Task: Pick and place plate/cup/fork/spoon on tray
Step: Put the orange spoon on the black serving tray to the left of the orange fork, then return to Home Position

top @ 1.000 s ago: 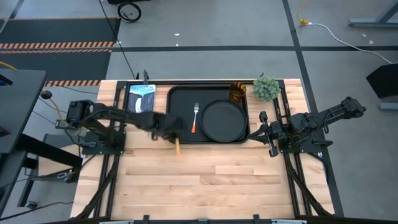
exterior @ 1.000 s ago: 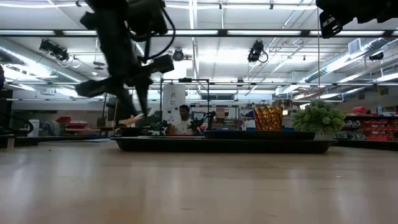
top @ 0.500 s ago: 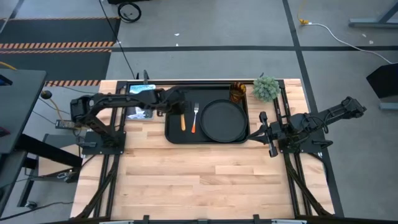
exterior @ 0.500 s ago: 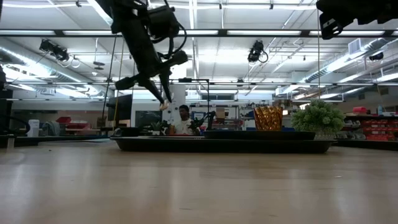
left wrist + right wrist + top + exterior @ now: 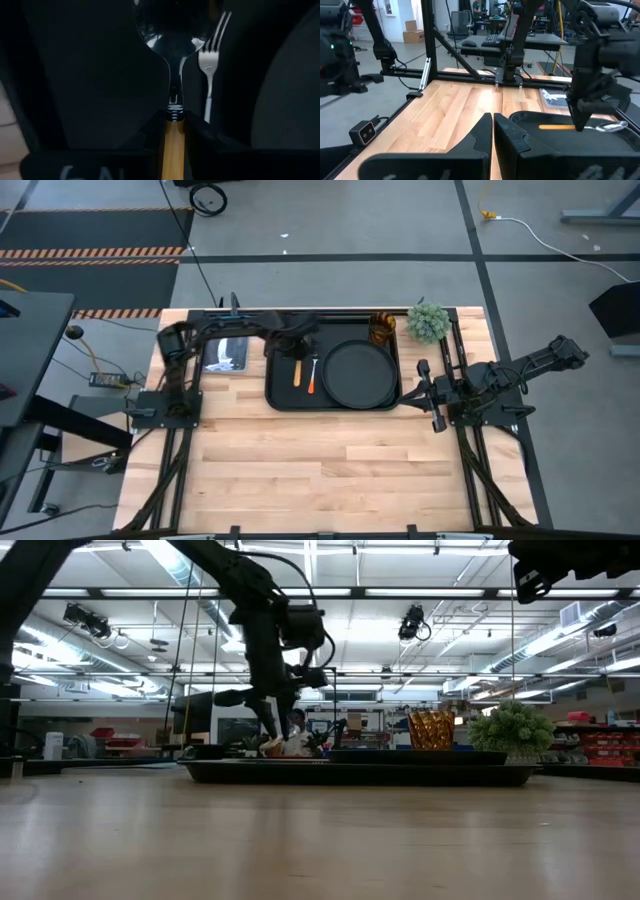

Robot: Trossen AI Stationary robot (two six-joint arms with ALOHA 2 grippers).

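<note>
The black tray (image 5: 330, 407) lies at the table's far middle. On it rest the round black plate (image 5: 360, 373) at its right and the fork (image 5: 312, 372) left of the plate, tines toward the far edge. The amber cup (image 5: 382, 328) stands in the tray's far right corner. My left gripper (image 5: 297, 350) is low over the tray's left part, shut on the spoon (image 5: 297, 373), which lies beside the fork (image 5: 210, 55). My right gripper (image 5: 424, 392) waits shut beyond the tray's right edge. My left gripper pinches the spoon's tan handle (image 5: 173, 145) between its two fingers, at the end next to the metal neck (image 5: 173, 95). The fingers come from above, pointing down, across the spoon. The spoon is level, bowl (image 5: 612, 127) toward the far edge, handle (image 5: 557, 126) toward the near edge. I cannot tell if it touches the tray floor.
A green potted plant (image 5: 428, 320) stands at the far right, beside the cup. A flat blue-and-white item (image 5: 225, 350) lies left of the tray, under my left arm. The near half of the wooden table (image 5: 330, 470) holds nothing.
My left gripper has carried the spoon from over the bare table at the tray's near left corner toward the far edge and a little right, over the tray. It has then gone down. The spoon, first hanging tilted, is now level, low over the tray beside the fork.
</note>
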